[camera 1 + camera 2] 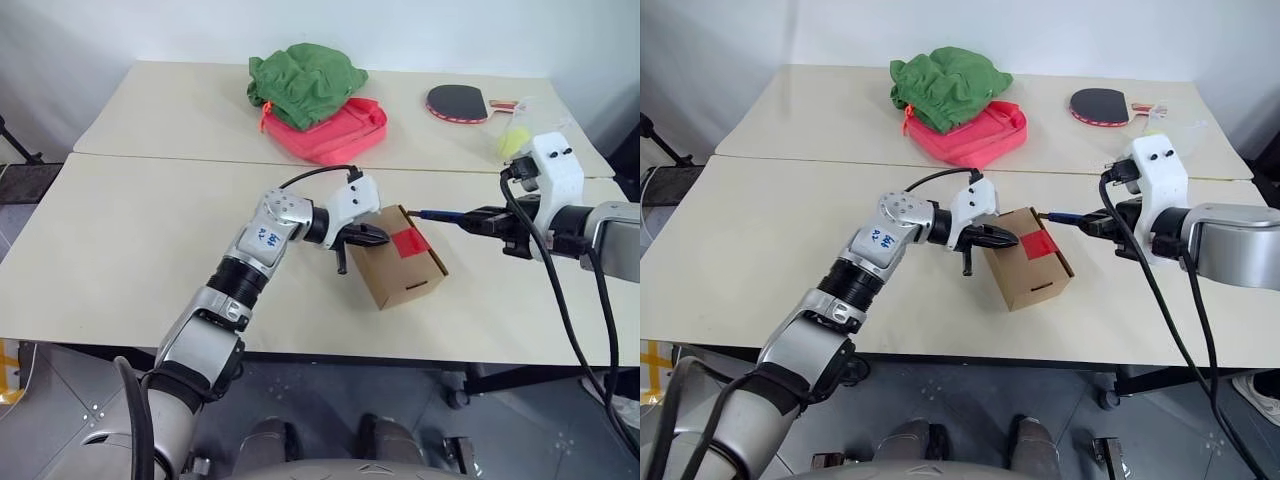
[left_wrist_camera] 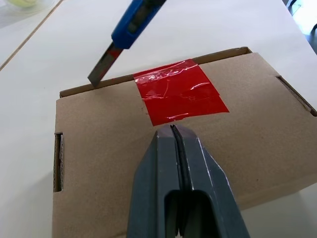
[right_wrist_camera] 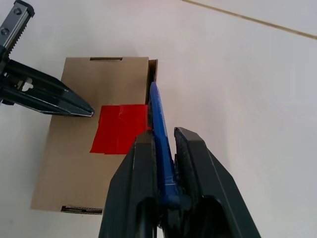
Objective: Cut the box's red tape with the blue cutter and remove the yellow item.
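The table [image 1: 120, 250] carries the box [image 1: 400, 275] near its front edge, and every position below is given relative to that box. Well behind the box lie a green cloth [image 1: 305, 80] on a pinkish-red bag [image 1: 340, 130] and a table-tennis bat [image 1: 458, 102].

The box stands closed, its lid down. The red tape [image 2: 179, 96] is intact across the lid's edge, uncut. The yellow item cannot be seen; it is judged to be inside.

The left gripper [image 1: 378, 238] has its fingers pressed together, grasping nothing, its tip resting on or just above the lid beside the tape, apparently steadying the box.

The right gripper [image 1: 478, 220], beside the box on the opposite side, is clenched on the blue cutter [image 3: 161, 134]. The blade tip sits at the lid's far edge, just beside the tape.

Assessment: cutter in hand and positioned; cutting, opening and removal all remain.
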`<action>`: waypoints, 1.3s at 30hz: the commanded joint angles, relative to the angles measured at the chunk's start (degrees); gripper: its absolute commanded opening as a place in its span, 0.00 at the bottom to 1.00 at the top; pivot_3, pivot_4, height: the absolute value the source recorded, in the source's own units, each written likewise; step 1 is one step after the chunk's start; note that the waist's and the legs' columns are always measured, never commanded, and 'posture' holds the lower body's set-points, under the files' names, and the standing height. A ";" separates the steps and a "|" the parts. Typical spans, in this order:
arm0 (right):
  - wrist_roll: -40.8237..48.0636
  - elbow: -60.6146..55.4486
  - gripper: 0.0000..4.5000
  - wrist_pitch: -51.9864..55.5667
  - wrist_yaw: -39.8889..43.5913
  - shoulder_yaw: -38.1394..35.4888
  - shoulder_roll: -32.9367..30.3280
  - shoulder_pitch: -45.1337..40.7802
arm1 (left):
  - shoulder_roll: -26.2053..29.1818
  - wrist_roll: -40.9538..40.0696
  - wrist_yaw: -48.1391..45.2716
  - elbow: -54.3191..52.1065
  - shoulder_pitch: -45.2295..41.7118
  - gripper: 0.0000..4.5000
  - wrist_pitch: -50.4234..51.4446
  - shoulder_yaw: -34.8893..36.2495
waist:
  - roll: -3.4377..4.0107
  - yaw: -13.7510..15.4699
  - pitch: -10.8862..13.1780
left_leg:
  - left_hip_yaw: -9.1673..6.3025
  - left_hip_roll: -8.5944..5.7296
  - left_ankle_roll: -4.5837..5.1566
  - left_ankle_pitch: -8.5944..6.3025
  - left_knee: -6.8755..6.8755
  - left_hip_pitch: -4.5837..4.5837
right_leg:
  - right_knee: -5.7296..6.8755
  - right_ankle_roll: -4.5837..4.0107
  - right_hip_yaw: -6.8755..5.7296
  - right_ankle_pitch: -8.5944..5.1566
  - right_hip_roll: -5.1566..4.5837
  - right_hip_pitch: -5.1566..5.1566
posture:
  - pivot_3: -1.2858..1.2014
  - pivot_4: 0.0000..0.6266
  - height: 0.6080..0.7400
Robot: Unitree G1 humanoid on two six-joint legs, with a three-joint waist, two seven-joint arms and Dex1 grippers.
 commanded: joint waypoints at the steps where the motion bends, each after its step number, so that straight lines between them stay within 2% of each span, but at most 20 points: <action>1: -0.50 -0.76 0.06 0.33 0.10 -1.78 0.09 0.64 | 0.44 0.67 -0.47 -1.09 0.70 0.00 0.62 -0.80 | 0.00 0.04 0.00 | 0.00 0.00 0.00 0.00 0.00 0.00 | 0.00 0.00 0.00 0.00 0.00 0.00 | 0.52 0.24 1.00; 10: 3.74 -2.52 0.06 1.10 0.26 -1.88 -0.45 3.07 | 0.57 0.83 -0.59 -1.07 0.69 0.00 0.77 -0.94 | 0.00 0.02 0.00 | 0.00 0.00 0.00 0.00 0.02 0.00 | 0.02 0.00 0.01 0.00 0.00 0.00 | 0.52 0.24 1.00; 16: 10.60 -2.16 0.06 -0.47 -3.55 -0.88 -1.26 4.14 | 0.70 2.86 -0.33 -1.10 0.66 0.00 1.33 -3.09 | 0.00 0.01 0.00 | -0.01 0.00 0.00 0.00 0.02 0.02 | 0.04 0.00 0.01 0.00 0.00 0.00 | 0.52 0.24 1.00; 22: 17.66 -0.14 0.06 -1.38 -6.71 1.65 -4.64 2.55 | -0.23 4.81 -0.72 -3.78 2.40 0.00 3.87 -6.74 | 0.00 0.06 -0.02 | -0.03 0.00 0.00 0.00 0.02 0.04 | 0.03 0.00 0.01 0.00 0.00 0.03 | 0.52 0.24 1.00; 31: 16.67 2.17 0.06 0.61 -5.62 4.96 -6.47 -1.59 | -0.45 4.95 -0.91 -6.64 4.10 0.00 5.57 -7.38 | 0.01 0.10 -0.03 | -0.05 0.01 0.01 0.00 0.03 0.04 | 0.02 0.00 0.03 0.00 0.00 0.04 | 0.52 0.24 1.00; 39: 10.38 6.16 0.06 0.10 -7.47 6.56 -1.68 -4.38 | -0.68 4.69 -1.00 -8.04 5.24 0.00 6.35 -7.45 | 0.02 0.16 -0.06 | -0.05 0.02 0.01 0.00 0.09 0.04 | 0.04 0.00 0.02 0.00 0.00 0.06 | 0.52 0.24 1.00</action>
